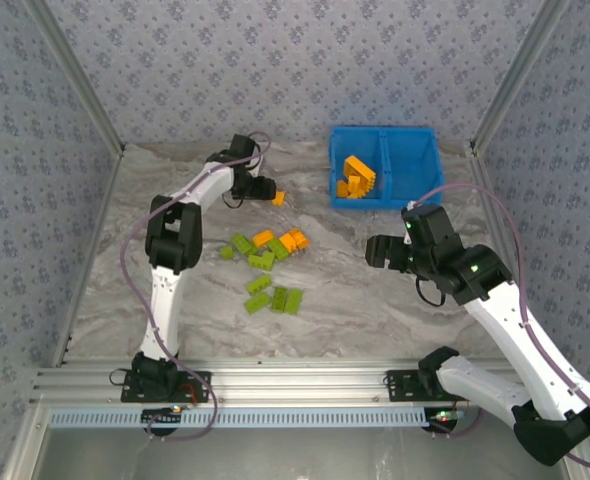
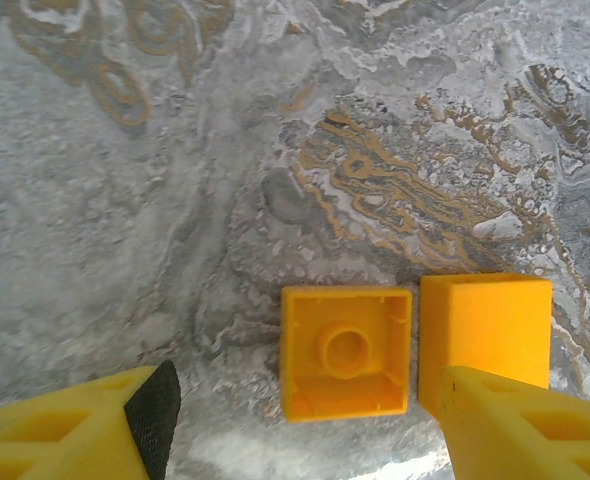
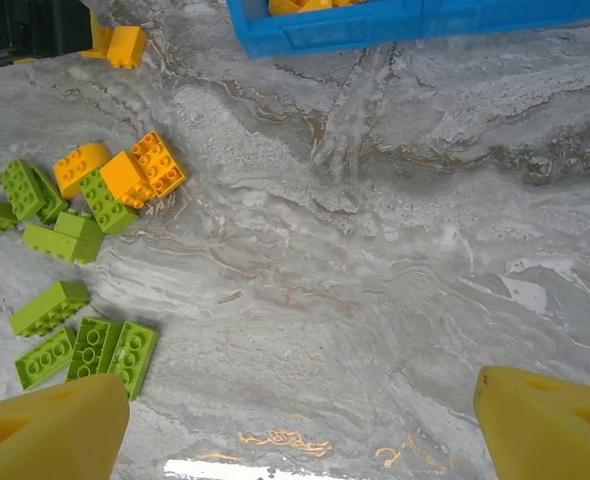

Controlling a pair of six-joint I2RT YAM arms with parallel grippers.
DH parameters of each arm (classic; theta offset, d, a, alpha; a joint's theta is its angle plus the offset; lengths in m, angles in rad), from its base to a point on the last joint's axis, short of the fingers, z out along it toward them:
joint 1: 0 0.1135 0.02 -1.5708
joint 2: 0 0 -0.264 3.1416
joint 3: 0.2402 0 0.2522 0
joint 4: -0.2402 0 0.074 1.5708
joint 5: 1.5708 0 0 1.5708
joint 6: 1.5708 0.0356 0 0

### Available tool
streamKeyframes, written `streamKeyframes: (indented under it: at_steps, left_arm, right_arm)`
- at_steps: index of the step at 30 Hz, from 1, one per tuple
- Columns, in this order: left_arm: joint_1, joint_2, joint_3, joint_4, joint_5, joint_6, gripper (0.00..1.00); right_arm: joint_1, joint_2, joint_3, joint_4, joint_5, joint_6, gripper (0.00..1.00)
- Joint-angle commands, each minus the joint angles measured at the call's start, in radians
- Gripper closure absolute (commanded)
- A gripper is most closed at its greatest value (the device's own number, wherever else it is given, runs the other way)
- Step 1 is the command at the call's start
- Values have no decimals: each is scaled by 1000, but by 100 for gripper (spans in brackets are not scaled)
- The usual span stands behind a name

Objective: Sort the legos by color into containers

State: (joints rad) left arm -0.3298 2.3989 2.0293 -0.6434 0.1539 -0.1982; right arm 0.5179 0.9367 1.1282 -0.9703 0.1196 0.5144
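Two orange bricks (image 2: 345, 352) by spread left tool (image 2: 303, 400), overhead seemingly one; right tool (image 3: 303, 390) spread.

Legos (image 1: 267, 268) clustered centre; bin (image 1: 415, 165) behind, right, holding more.

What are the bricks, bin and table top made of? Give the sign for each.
Bricks: moulded hard plastic, likely; smooth, slightly glossy, crisp edges and a hollow tube underneath. Bin: plastic too, it seems; uniform bright blue, thin walls. Table top: marble-patterned, faintly glossy; stone or printed laminate, cannot tell.
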Motion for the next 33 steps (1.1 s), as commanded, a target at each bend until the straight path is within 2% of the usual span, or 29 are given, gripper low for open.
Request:
streamKeyframes:
  at_steps: [1, 9, 15, 22, 27, 30, 33]
  left_arm:
    - [0, 26, 45, -29, 37, 34, 30]
    - [1, 90, 113, -111, 4, 40, 52]
    - [0, 40, 110, -114, -2, 47, 66]
    - [-26, -170, 34, -69, -13, 24, 68]
    - [-131, -331, -4, 4, -5, 4, 68]
    - [-226, -340, 55, 36, -31, 19, 67]
    - [-310, -258, 201, 42, -83, 63, 67]
  right_arm:
    - [3, -5, 15, -30, 20, 31, 8]
    - [4, -12, 27, -50, 32, 45, 8]
    - [4, -15, 36, -42, 29, 53, 7]
    - [3, -17, 55, -43, 35, 58, 7]
    - [2, -26, 56, -30, 47, 71, 6]
    - [-1, -37, 55, -26, 70, 90, 6]
    - [-5, -54, 48, -28, 89, 104, 5]
